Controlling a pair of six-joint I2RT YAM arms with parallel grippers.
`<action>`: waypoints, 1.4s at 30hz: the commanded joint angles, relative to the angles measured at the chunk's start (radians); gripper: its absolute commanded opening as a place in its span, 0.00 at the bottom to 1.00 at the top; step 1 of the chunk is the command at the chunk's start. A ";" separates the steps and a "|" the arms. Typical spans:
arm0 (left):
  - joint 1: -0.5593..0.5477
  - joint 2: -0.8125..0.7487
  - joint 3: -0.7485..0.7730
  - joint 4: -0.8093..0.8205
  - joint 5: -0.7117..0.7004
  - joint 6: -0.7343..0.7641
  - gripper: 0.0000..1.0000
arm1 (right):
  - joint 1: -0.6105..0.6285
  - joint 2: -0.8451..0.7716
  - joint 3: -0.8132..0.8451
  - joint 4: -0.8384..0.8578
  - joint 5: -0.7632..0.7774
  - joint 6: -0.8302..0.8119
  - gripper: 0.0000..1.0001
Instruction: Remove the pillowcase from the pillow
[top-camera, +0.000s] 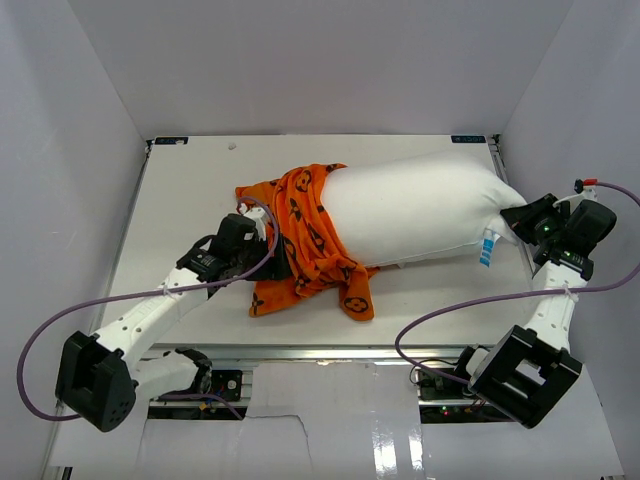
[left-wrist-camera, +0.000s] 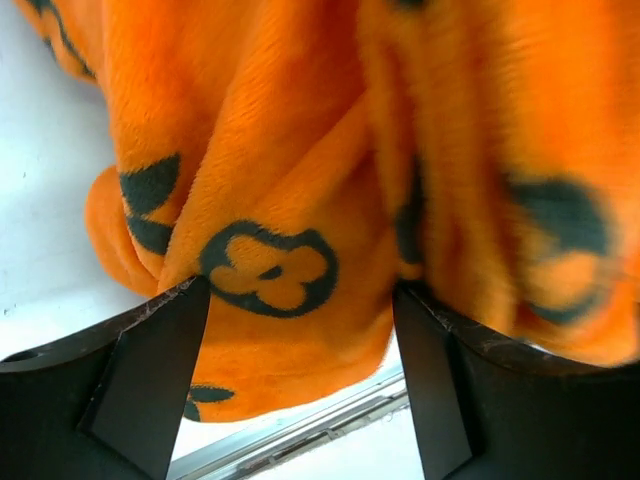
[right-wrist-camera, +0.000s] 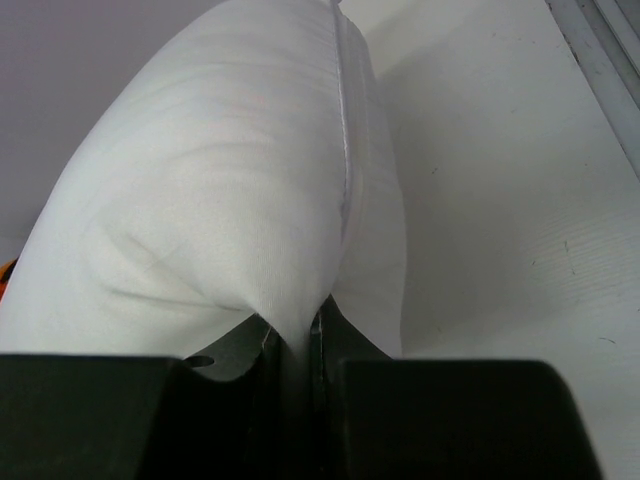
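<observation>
Right gripper (right-wrist-camera: 292, 335): pressed together on a thin fold of the pillow (right-wrist-camera: 230, 180), right at its 3 o'clock corner.
Left gripper (left-wrist-camera: 300, 290): jaws stood spread, with a bunch of the pillowcase (left-wrist-camera: 290, 150) filling the gap between them. I couldn't tell whether they were squeezing it yet.
Pillow position: from above it lay across the table (top-camera: 190, 190), long axis running roughly 9 to 3 o'clock, and a small tag (top-camera: 487, 248) hung near the held corner.
Pillowcase position: the orange fabric was rucked up around the 9 o'clock end only, so most of the white cushion was bare. Loose folds spilled toward 6 o'clock.
Relation that mattered: the fabric lay right at and between the left fingers, and that arm was far nearer to it. The right arm anchored the opposite end. By my reckoning the pull had to go along the long axis, out toward 9 o'clock.
Hidden: how much of the cushion's end sat inside the cover, and where the cover's opening was.
Hard to make out: from above the left fingertips were buried in fabric, and the left wrist view was blurred on its 3 o'clock side.
</observation>
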 joint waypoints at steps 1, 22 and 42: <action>-0.020 0.022 -0.037 0.046 -0.080 -0.043 0.83 | 0.000 -0.022 0.030 0.028 0.025 -0.020 0.08; 0.195 0.122 0.343 -0.240 -0.947 -0.051 0.00 | -0.045 0.038 0.084 0.018 0.013 -0.016 0.08; 0.854 0.296 0.730 -0.180 -0.152 0.050 0.06 | -0.100 0.060 0.083 0.023 0.036 -0.029 0.08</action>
